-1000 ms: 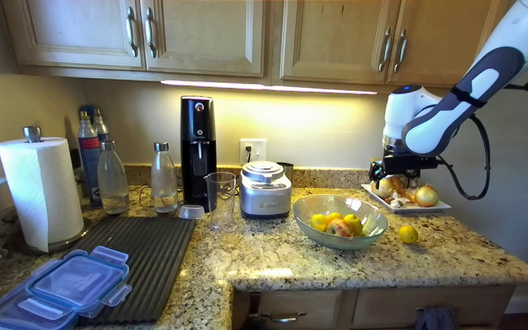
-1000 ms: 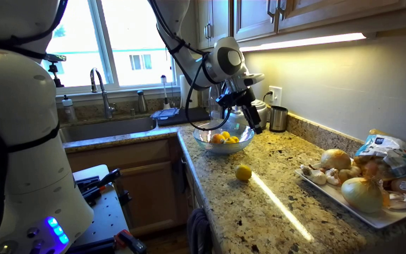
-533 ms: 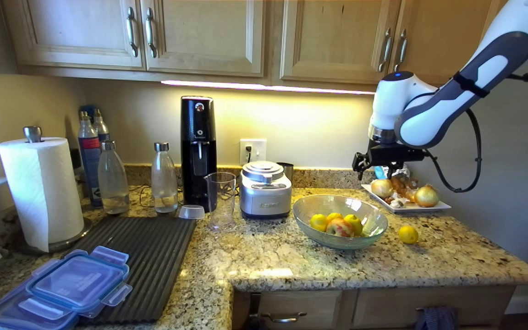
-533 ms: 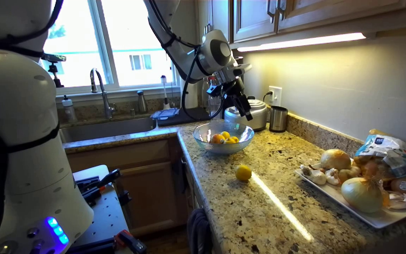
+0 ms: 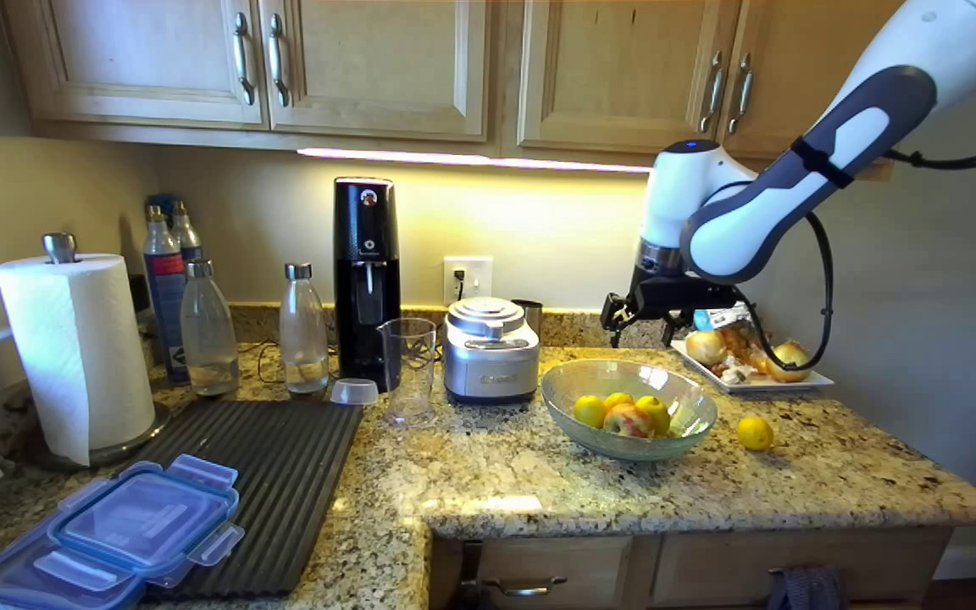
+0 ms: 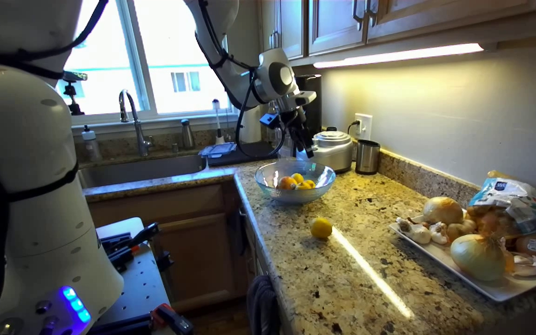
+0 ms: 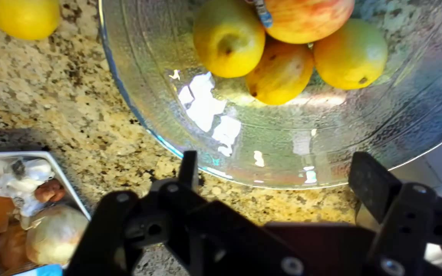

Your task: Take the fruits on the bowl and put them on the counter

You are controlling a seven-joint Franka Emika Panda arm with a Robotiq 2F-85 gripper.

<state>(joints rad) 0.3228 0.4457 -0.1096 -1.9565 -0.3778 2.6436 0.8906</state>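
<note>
Three yellow to yellow-green fruits (image 7: 230, 42) lie bunched round a red-and-yellow apple (image 5: 628, 421) in the shallow glass bowl (image 5: 691, 402). One more yellow fruit (image 6: 321, 228) rests alone on the speckled granite counter (image 6: 342, 288), beside the bowl; the wrist view shows this lone fruit (image 7: 25, 17) at top left. My gripper (image 5: 642, 339) hangs above the bowl's back side, fingers pointing down. In the wrist view the gripper (image 7: 274, 157) stands wide open, its fingers (image 7: 372, 180) appearing across the bowl's near rim in that picture. Only bowl glass and counter show between them.
A white plate (image 6: 472, 286) of onions and garlic stands farther along the counter. Behind the bowl are a silver appliance (image 5: 492, 364) and a steel cup (image 6: 368, 157). A clear pitcher (image 5: 410, 364) and black soda maker (image 5: 367, 296) stand beyond.
My open gripper has travelled from over the onion plate's side towards the bowl, leftward in both exterior views, rising slightly and then dipping. The fruits and bowl have stayed put.
</note>
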